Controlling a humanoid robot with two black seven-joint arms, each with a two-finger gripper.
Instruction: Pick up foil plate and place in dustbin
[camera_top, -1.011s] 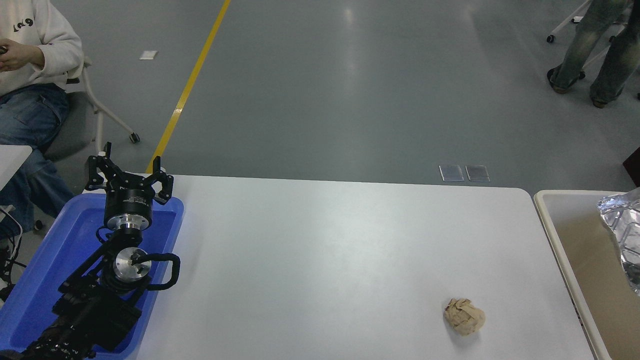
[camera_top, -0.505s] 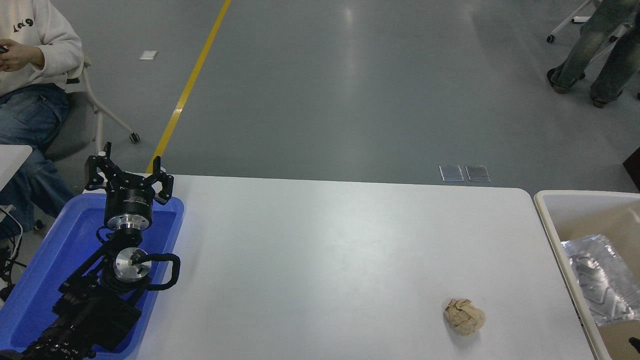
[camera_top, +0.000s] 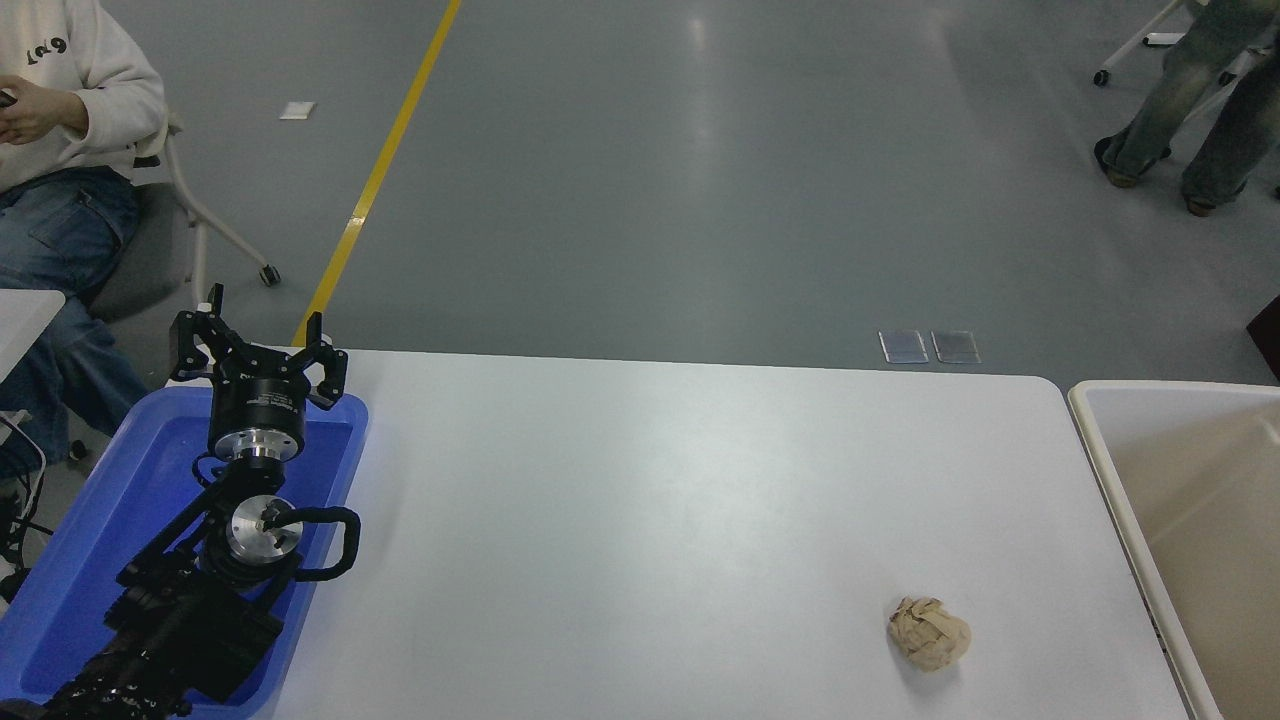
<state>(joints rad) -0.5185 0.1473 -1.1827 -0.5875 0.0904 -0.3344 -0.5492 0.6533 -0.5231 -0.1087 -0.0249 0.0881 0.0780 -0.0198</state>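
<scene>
The dustbin (camera_top: 1100, 440) off the desk's (camera_top: 650, 500) right edge runs out past the picture's right and bottom borders, so most of its inside is unseen, while the left arm over the blue tray (camera_top: 60, 560) is cut at the lower left corner.

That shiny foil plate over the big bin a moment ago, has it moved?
Yes. It dropped from the dustbin's rim height down inside, and now no part of it shows within the visible stretch of the bin. The paper ball has stayed put.
</scene>
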